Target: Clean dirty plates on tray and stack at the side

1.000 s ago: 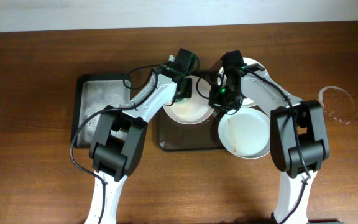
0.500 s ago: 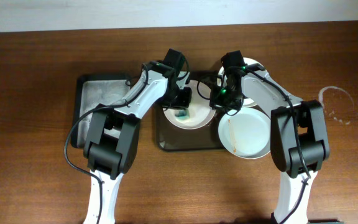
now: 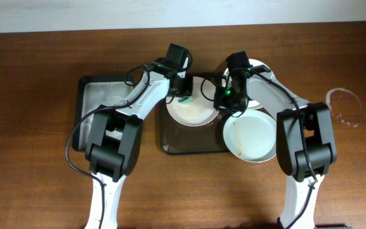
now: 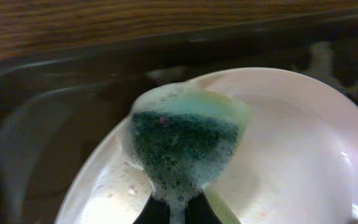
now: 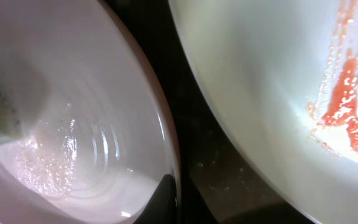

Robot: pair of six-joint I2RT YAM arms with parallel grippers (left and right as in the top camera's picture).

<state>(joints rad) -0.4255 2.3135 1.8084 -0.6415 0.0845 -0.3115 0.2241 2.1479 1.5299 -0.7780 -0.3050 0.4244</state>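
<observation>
My left fingers point(image 3: 183, 97) are pinched narrow on a sponge point(image 3: 185, 100) at the far rim of the soapy plate point(image 3: 192, 111). That plate lies in the tray point(image 3: 189, 145). From above, the sponge is only a green speck under my wrist.

The left wrist camera shows it properly. There the sponge point(image 4: 182, 140) is dark green with a cap of pale foam, squeezed at its lower end between my left fingers point(image 4: 171, 215). It sits over the far part of the soapy plate point(image 4: 291, 155), but I cannot tell if it touches. The tray wall point(image 4: 42, 118) and the counter point(image 4: 104, 25) lie behind.

My right fingers point(image 3: 223, 104) are hidden under the wrist in the overhead view. The right wrist camera shows them point(image 5: 169, 200) shut on the rim of the soapy plate point(image 5: 92, 124), whose inside carries a wet film.

Just beside it is the smeared plate point(image 5: 260, 68) with a red-orange streak point(image 5: 344, 106), and dark tray floor point(image 5: 194, 143) shows between the 2. From above, the smeared plate point(image 3: 251, 137) overhangs the tray's right edge.

Only the overhead view shows the third plate point(image 3: 258, 89), mostly hidden behind my right arm. It alone also shows a smaller tray point(image 3: 97, 108) with a grey soapy inside, to the left on the counter.
</observation>
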